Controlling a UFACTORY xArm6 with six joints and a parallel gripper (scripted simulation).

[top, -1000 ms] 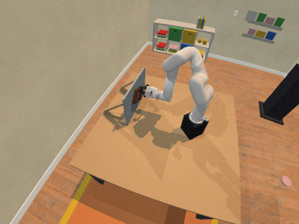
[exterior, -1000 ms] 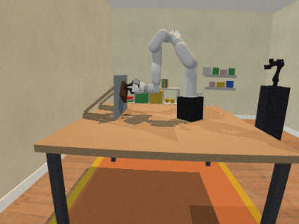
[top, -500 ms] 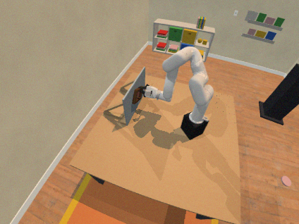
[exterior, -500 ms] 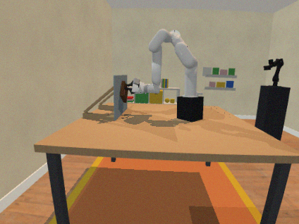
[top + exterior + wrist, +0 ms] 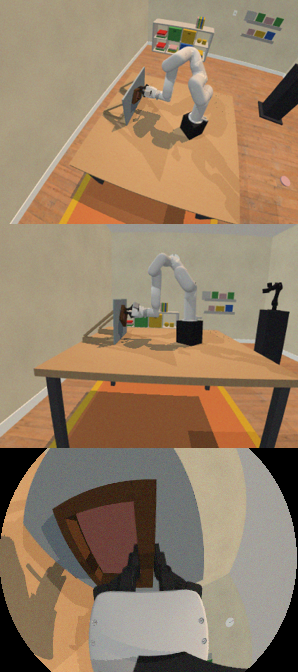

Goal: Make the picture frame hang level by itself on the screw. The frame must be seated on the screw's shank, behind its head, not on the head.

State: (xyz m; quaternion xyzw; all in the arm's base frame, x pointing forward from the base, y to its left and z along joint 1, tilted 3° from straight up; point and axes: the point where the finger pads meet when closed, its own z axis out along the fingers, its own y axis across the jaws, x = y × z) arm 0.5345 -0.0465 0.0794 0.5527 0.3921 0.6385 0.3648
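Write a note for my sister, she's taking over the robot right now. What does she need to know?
Gripper: shut on the frame's edge.
Frame: held against the grey board standing on the table; in the wrist view it looks tilted.
Screw: hidden, so I cannot tell if the frame sits on its shank.
Done: frame picked up and brought to the board.
Left: seat it behind the screw head, level it, let go, back away.

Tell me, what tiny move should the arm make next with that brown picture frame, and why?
Probably ease the picture frame downward against the grey panel before letting go. The gripper is shut on the frame's edge, holding it at the panel, and the screw is hidden, so seating cannot be confirmed yet.
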